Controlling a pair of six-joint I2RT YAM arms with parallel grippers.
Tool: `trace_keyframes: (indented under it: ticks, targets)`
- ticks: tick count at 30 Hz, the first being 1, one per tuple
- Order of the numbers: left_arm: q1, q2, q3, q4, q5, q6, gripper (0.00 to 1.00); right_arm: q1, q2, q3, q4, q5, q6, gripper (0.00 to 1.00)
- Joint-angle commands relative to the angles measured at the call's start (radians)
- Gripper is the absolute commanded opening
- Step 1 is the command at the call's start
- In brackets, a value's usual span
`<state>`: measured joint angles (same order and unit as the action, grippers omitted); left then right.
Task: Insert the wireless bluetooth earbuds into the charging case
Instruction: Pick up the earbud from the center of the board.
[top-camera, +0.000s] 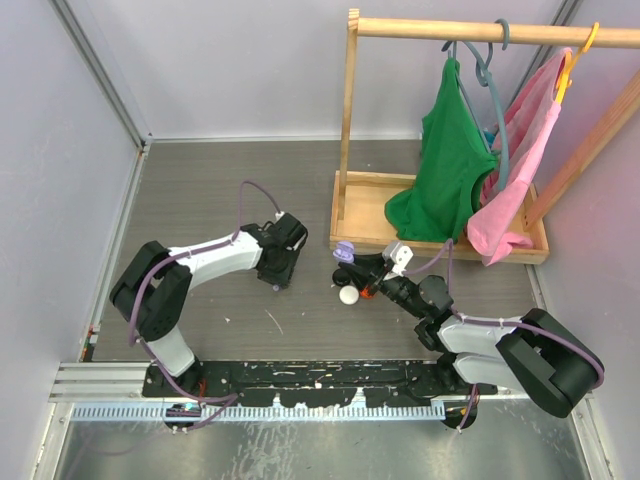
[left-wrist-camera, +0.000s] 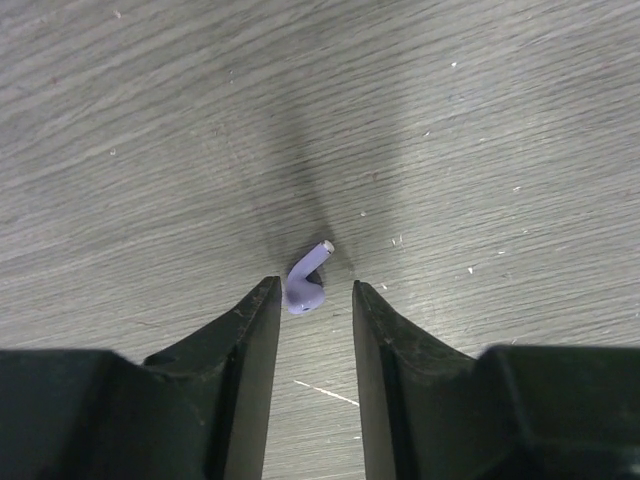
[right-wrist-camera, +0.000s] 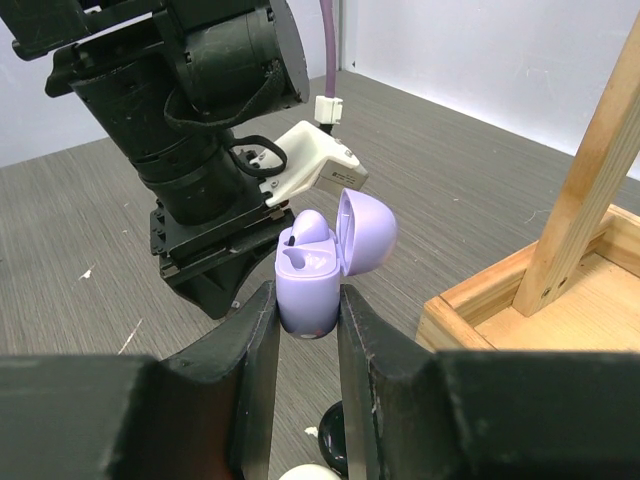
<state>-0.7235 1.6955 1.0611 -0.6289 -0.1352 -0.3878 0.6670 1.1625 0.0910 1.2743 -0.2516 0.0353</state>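
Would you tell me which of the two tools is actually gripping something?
The right tool, shut on the open lilac charging case. The left tool is open, its fingers merely flanking the lilac earbud lying on the table.

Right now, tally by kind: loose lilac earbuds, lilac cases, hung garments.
Loose lilac earbud: 1
Open lilac charging case: 1
Hung garments: 2, the green garment and the pink garment
Total: 4

Surface: grey wood-grain tabletop (top-camera: 220, 180), scuffed.
Walls: pale, plain panels (top-camera: 250, 60), upper left.
Furniture: wooden clothes rack (top-camera: 349, 120), upper right.
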Motion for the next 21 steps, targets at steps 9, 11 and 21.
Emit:
trace_keyframes:
  ticks: [9, 11, 21]
  targets:
    - [0.007, -0.057, -0.049, -0.021, -0.119, -0.09, 0.44, 0.004, -0.017, 0.013, 0.054, 0.005, -0.007, 0.06]
    - [0.018, -0.058, -0.056, -0.024, -0.134, -0.097, 0.44, 0.005, -0.019, 0.012, 0.054, 0.006, -0.008, 0.06]
    - [0.142, -0.109, -0.107, 0.002, -0.195, -0.09, 0.49, 0.005, -0.019, 0.012, 0.054, 0.004, -0.007, 0.06]
